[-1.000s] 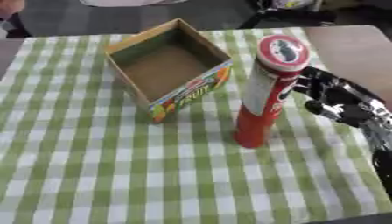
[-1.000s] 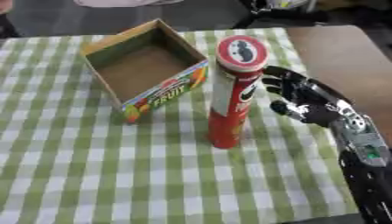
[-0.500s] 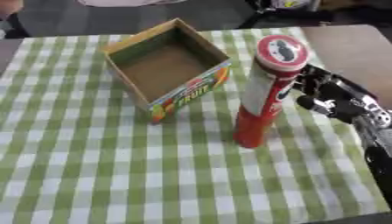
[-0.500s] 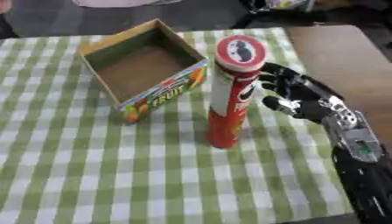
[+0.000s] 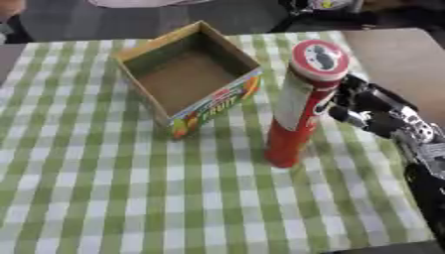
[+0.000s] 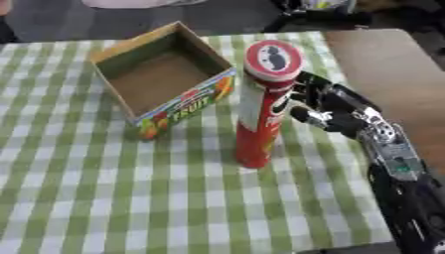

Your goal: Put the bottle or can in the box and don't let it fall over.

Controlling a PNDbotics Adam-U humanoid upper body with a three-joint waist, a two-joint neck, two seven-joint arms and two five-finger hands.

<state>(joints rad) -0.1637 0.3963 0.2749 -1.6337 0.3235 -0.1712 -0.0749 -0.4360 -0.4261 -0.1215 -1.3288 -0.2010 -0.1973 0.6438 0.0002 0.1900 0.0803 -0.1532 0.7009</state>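
Green-and-white checked cloth (image 5: 104, 188) covers the table across most of the left eye view. Your red can (image 5: 300, 106), a tall tube with a white panel and a red-rimmed lid, stands upright on the cloth right of centre. The open cardboard box (image 5: 187, 79) sits in the upper middle of the frame, just left of the can and apart from it, its printed fruit side facing the lower right. Your right hand (image 5: 369, 109) comes in from the right edge; its dark fingers are curled toward the can's upper half and reach its right side, but you cannot tell from here whether they press it or only brush it.

Right eye view: the can (image 6: 263, 106) sits at frame centre, still outside the box (image 6: 161, 82), which lies to the upper left. The right hand (image 6: 334, 111) shows more clearly, fingers partly bent and spread, fingertips at the can's side below the lid, not wrapped round it. Bare brown tabletop (image 6: 391, 64) shows at the upper right.
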